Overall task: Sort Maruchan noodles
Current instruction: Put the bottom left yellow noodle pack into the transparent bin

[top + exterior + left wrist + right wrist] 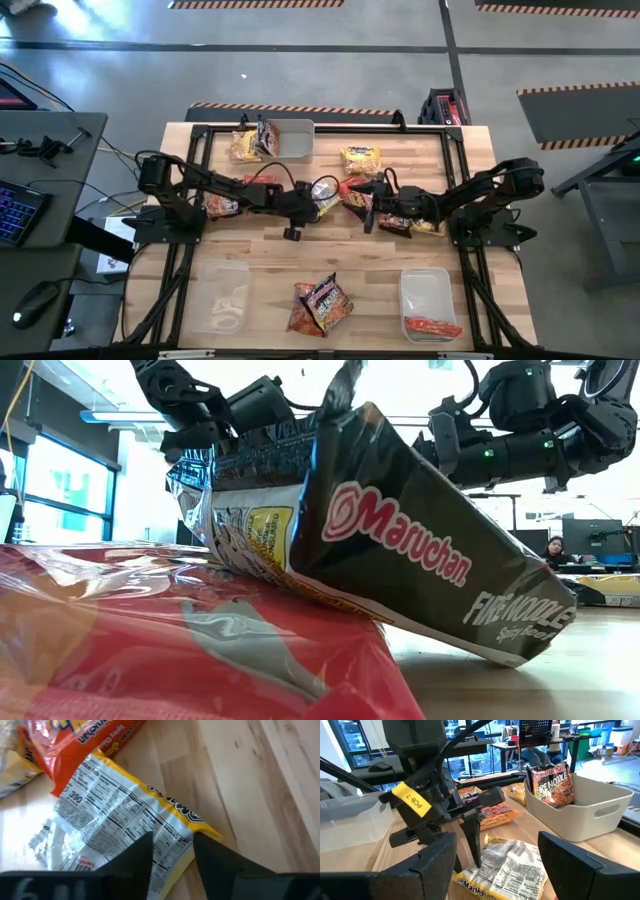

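Beneath the left gripper (172, 851), whose fingers are seen spread, a yellow noodle packet (125, 825) lies label-down; bare table (260, 785) shows at three o'clock.

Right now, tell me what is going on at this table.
Two dark robot arms are sorting ramen packets on the wooden table. The left gripper is over a yellow crinkly plastic noodle packet lying label-side down in mid-table, one finger on each side of its edge. The right gripper hangs open facing that same packet. A black Fire Noodle packet already stands in the grey bin; other packets still lie loose.
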{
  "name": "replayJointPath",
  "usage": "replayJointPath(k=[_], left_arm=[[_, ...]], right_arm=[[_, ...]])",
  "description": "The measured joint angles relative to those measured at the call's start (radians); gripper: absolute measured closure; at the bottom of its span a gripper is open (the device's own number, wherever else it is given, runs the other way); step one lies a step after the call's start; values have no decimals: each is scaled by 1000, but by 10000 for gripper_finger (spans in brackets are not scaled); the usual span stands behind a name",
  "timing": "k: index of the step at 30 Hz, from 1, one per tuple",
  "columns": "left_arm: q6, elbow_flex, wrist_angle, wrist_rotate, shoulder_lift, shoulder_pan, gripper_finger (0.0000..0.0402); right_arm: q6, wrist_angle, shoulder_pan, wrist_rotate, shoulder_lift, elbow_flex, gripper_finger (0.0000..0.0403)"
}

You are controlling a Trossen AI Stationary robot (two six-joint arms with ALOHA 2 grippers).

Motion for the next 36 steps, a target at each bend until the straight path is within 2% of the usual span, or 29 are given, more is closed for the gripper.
replayJointPath(k=[7,12,15,21,24,30,36], left_arm=[[-11,0,20,93,0,0,391],[-101,0,44,186,-5,23,399],[-161,0,85,241,-6,42,401],[-239,0,123,246,-6,67,401],[-248,0,106,241,-9,71,395],[-118,0,34,250,-21,12,341],[-41,0,36,106,-12,-52,271]], right_arm=[[180,-78,0,-30,0,0,135],[419,-143,0,-87,0,0,135],[509,-186,18,-91,0,0,135],[830,-343,45,-75,0,27,135],[900,-393,63,-55,0,45,135],[844,-405,79,4,1,64,135],[812,-413,77,29,1,64,135]])
